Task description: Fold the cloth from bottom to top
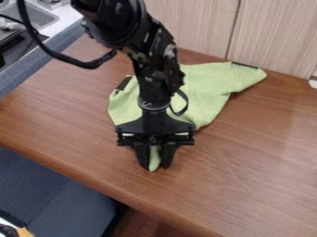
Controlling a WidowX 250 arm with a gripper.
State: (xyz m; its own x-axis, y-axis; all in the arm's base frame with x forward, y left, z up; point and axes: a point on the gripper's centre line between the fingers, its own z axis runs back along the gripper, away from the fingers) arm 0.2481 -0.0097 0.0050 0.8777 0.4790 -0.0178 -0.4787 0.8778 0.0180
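Note:
The black gripper (155, 167) hangs over the middle of the wooden table, pointing down toward its front edge. It is shut on the bottom corner of the green cloth, and a narrow strip of fabric shows between the two fingers. Behind the gripper, the cloth (207, 88) spreads toward the wall, with one corner reaching out to the upper right and a dark tag on that end. Another dark tag lies at its upper left. The arm and gripper body hide the cloth's middle and part of its lower side.
The brown table (248, 185) extends to both sides of the cloth. A pale wood panel (198, 28) stands along its back. At the upper left are a grey sink (38, 16) and a blue-grey border. A blue-grey seat (55, 199) lies below the front edge.

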